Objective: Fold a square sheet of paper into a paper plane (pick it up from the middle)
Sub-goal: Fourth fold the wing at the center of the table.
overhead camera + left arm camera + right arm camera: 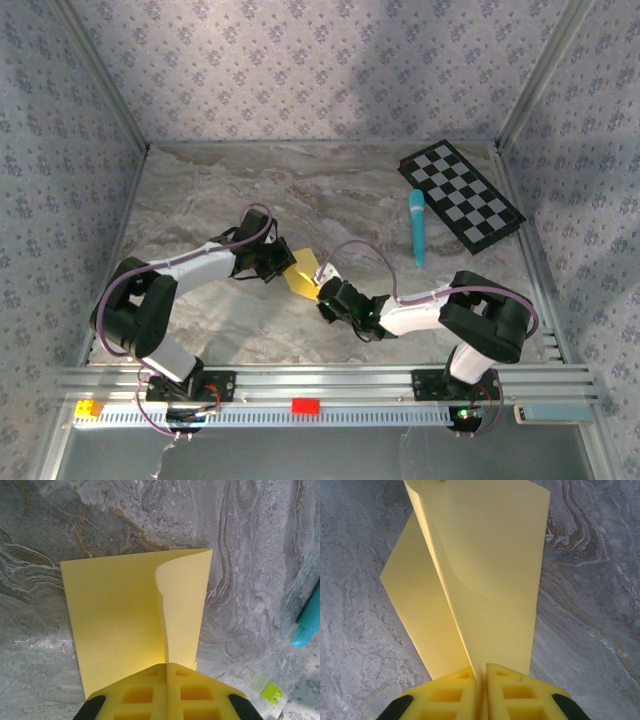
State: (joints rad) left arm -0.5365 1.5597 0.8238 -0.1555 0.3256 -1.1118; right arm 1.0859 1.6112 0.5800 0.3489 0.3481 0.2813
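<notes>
The square sheet of paper [303, 272] is plain yellow and hangs between my two grippers near the middle of the table. My left gripper [281, 262] is shut on one edge of it; in the left wrist view the sheet [125, 615] rises from the closed yellow fingers [135, 692] with a raised flap on the right. My right gripper [325, 296] is closing on the opposite side. In the right wrist view the paper [485, 570] stands up from between the pads [512, 692], bent along a lengthwise crease, a lower flap spreading left.
A light-blue marker [417, 228] lies right of centre, its tip also in the left wrist view [306, 625]. A black-and-white checkered board [461, 194] sits at the back right. A small yellow-green piece [271, 692] lies on the marble table [200, 190].
</notes>
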